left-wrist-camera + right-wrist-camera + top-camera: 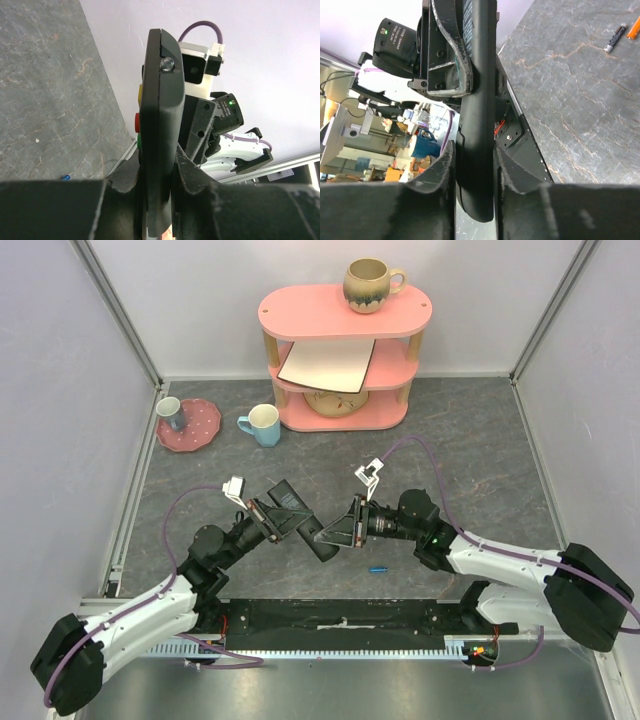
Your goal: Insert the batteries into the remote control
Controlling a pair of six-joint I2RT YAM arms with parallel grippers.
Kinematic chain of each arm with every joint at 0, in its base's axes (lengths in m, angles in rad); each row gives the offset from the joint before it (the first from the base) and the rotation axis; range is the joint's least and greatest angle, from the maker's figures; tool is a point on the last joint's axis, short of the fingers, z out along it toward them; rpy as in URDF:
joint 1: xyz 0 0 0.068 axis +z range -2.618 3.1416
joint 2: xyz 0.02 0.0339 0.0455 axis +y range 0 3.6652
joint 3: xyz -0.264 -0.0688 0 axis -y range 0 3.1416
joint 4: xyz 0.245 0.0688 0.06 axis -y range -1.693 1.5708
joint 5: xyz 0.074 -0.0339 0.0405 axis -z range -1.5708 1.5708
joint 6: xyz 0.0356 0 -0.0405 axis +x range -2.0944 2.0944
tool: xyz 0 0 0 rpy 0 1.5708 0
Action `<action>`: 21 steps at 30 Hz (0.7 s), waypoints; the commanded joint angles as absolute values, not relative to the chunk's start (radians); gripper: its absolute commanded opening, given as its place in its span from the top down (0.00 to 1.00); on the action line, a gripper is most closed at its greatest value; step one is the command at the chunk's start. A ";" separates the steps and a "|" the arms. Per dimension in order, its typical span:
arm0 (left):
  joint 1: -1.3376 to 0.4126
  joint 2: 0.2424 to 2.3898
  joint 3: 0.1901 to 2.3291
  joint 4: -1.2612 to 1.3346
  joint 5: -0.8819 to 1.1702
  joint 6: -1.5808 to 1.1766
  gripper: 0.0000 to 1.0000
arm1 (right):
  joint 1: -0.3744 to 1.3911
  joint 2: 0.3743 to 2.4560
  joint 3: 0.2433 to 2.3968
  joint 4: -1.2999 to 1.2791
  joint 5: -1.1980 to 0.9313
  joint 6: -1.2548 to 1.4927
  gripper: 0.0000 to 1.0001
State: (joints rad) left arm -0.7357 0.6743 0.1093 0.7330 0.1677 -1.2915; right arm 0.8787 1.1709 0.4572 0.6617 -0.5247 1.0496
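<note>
Plainly the remote control [160, 90] is off the worktop [470, 460], held in the air between both arms over the near middle. The left tool [159, 167] is clamped tight on 1 end of it, edge-on, with the coloured buttons facing down toward the worktop. The right tool [475, 160] has the other end between its fingers [437, 172]. It is set narrow, pads against both faces with no gap that I can see.

I read this as a 2-tool hold to steady or re-grip the remote before loading. To do it well, the right grip should be firm before the left eases. The squeeze should go across the flat faces, off the buttons, leaving the back free for the battery bay. Whether its cover is off, I cannot tell.

Neither battery is in. The blue battery [378, 568] lies on the worktop just ahead of the right arm. The red-orange battery [634, 27] lies on the worktop too, at the corner of the right wrist view.

That worktop is dark grey, stone-patterned and flat, so small cylinders may roll. Pale walls close 3 sides. At the back stand a pink shelf [300, 310] with a mug [368, 285] on top, a blue-and-white mug [264, 426] and a pink dotted plate [210, 415].
</note>
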 commanded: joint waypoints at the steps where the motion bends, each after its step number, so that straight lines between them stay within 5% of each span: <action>1: -0.738 0.655 0.146 0.834 0.187 -1.304 0.98 | 0.874 1.196 0.477 0.689 -0.555 1.051 0.83; 4: -0.738 0.649 0.138 0.833 0.181 -1.305 0.98 | 0.874 1.210 0.480 0.695 -0.569 1.057 1.00; 12: -0.738 0.606 0.126 0.767 0.153 -1.287 0.94 | 0.874 1.154 0.590 0.511 -0.580 0.931 1.00; 15: -0.736 0.578 0.129 0.724 0.137 -1.272 0.62 | 0.873 1.120 0.656 0.375 -0.554 0.842 1.00; 19: -0.736 0.520 0.124 0.631 0.088 -1.255 0.36 | 0.874 1.062 0.744 0.154 -0.467 0.726 1.00; 21: -0.736 0.488 0.117 0.571 0.049 -1.250 0.14 | 0.874 1.043 0.788 0.073 -0.405 0.670 1.00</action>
State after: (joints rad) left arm -0.7357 0.5377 0.1093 0.6739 0.1230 -1.2739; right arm 0.8749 1.1088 0.6804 0.2787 -0.5159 0.8410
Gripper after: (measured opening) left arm 0.752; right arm 0.226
